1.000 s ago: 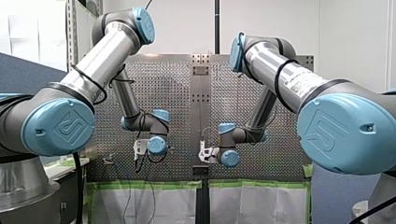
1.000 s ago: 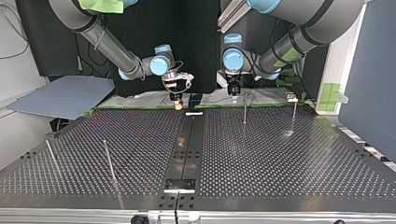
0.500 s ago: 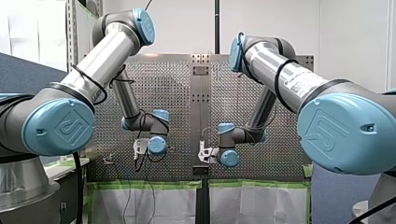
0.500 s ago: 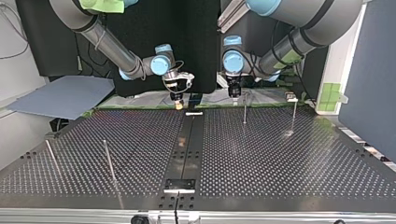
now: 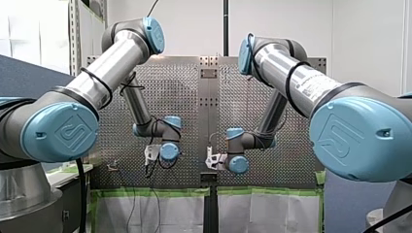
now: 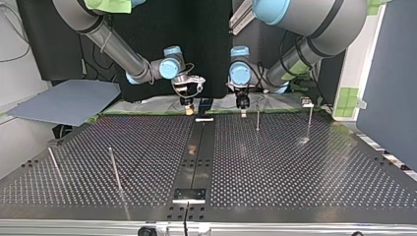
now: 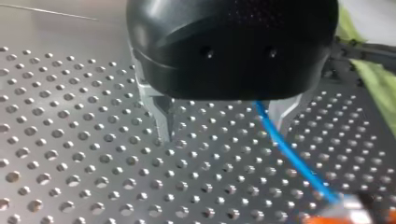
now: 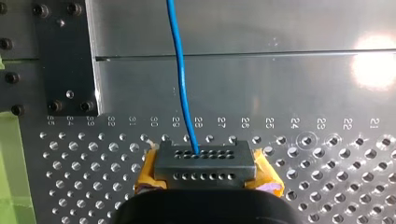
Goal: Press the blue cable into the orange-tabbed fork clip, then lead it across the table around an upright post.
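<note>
The blue cable (image 7: pixel 289 158) runs between my left gripper's (image 7: pixel 224 130) two metal fingers, which stand open just above the perforated table, and it lies nearer one finger. It slopes down to the orange-tabbed clip (image 7: pixel 345 215) ahead of that gripper. In the right wrist view the cable (image 8: pixel 180 70) comes out of my right gripper (image 8: pixel 205 170), whose yellow-padded fingers hold a dark block with holes. In the top view my left gripper (image 6: pixel 242 105) and my right gripper (image 6: pixel 187 108) hang side by side over the table's far edge.
Two upright posts (image 6: pixel 257 118) (image 6: pixel 309 120) stand near my left gripper at the top view's right. Two more posts (image 6: pixel 114 169) (image 6: pixel 53 166) lean at its left. A dark rail (image 6: pixel 196 157) splits the table, and a grey sheet (image 6: pixel 69 101) lies beyond its left corner.
My left arm has shifted toward my right gripper, leftward in the top view. My right arm has stayed still.
</note>
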{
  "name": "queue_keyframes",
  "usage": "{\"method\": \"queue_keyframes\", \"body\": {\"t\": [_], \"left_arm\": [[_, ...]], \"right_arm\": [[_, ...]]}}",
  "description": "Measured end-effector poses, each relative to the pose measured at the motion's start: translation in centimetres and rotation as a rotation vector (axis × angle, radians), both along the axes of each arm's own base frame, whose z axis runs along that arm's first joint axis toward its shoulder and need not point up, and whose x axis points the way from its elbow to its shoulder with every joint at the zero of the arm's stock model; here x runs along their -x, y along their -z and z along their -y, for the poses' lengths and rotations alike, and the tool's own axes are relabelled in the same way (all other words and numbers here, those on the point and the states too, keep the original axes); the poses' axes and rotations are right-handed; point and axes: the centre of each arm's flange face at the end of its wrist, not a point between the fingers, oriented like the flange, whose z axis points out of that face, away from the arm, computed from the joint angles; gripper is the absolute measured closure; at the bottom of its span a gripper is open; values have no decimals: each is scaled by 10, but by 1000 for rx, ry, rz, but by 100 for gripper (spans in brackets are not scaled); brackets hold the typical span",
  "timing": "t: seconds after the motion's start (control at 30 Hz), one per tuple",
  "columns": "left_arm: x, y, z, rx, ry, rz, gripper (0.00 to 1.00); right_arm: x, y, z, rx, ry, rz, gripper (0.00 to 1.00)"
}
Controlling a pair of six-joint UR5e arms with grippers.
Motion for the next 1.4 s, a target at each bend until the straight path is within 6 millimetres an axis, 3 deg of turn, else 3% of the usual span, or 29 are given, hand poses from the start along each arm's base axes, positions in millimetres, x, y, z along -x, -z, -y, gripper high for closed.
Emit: {"method": "queue_keyframes", "body": {"t": [0.53,0.57,0.6,0.67,0.7,0.73,0.77,0.8,0.83,0.87,1.4], "left_arm": [[-2,-3,-2,-71,-25,-24,2],[-2,-3,-1,-73,-24,-25,14],[-1,-3,-1,-73,-24,-25,14],[-1,-2,-1,-75,-23,-26,47],[-1,-2,-1,-76,-23,-26,47],[-1,-3,0,-76,-22,-26,69],[-1,-2,0,-77,-20,-26,82],[-1,-2,0,-79,-19,-26,82],[0,-2,1,-80,-18,-26,95],[0,-2,1,-82,-16,-27,100],[4,-1,2,-103,4,-61,100]], "right_arm": [[-1,0,0,1,-2,0,100],[-1,0,0,1,-2,0,100],[-1,0,0,0,-1,0,100],[-1,0,0,0,-2,0,100],[-1,0,0,0,-2,-1,100],[0,0,0,0,-1,-1,100],[0,0,0,0,-1,-1,100],[0,0,0,0,-1,-1,100],[0,0,0,-1,-1,-1,100],[0,0,0,-1,-1,-1,100],[1,0,1,-4,1,-4,100]]}}
